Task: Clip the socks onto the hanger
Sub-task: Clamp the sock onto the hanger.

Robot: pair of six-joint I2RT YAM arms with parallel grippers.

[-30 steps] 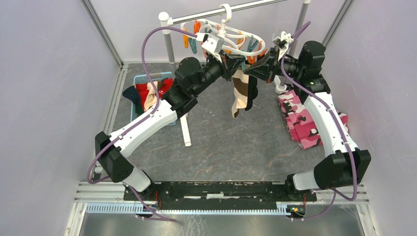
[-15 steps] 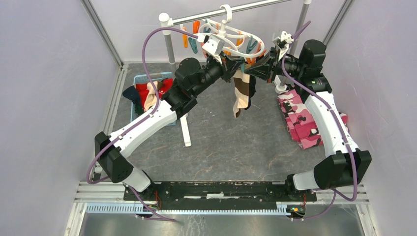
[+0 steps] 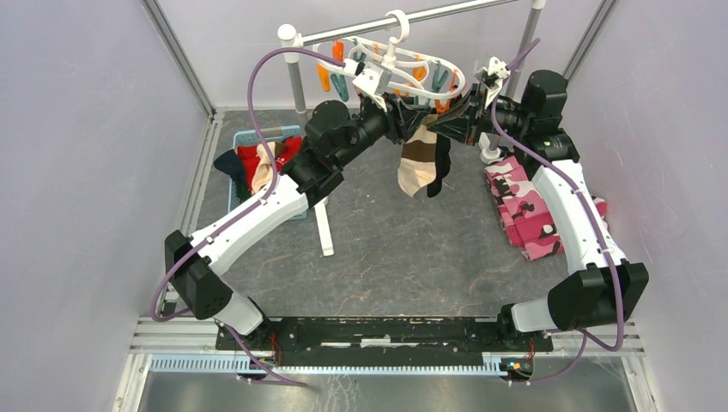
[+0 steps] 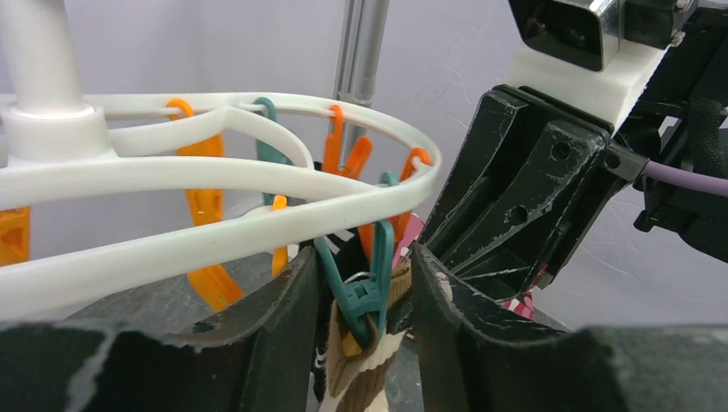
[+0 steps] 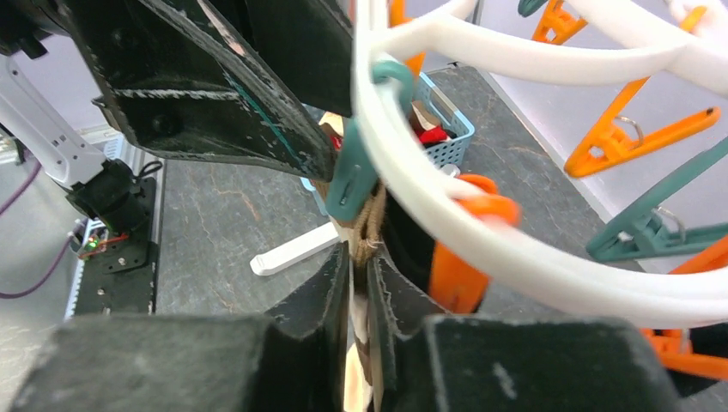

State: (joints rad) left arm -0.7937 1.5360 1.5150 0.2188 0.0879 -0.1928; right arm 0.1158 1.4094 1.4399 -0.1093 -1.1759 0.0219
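Left gripper (image 4: pixel 365 257) is hanging released around the clip (image 4: pixel 365 296); right gripper (image 5: pixel 359 257) is pinching the sock (image 3: pixel 416 167). If the clip is biting shallowly, the sock could slip free.

The overhead view is lit evenly and brightly from above, and only soft, faint shadows are cast beneath the arms onto the grey desk (image 3: pixel 386 249). The pale walls are rendered flat and matte. In the wrist views, the dark fingers of the left end effector (image 4: pixel 362 266) and the right end effector (image 5: pixel 359 266) are blurred along the lower edge. The white hanger (image 5: pixel 549 275) is shown nearly washed out and bowed at lower right, and the sock (image 5: pixel 371 225) at centre is out of focus.
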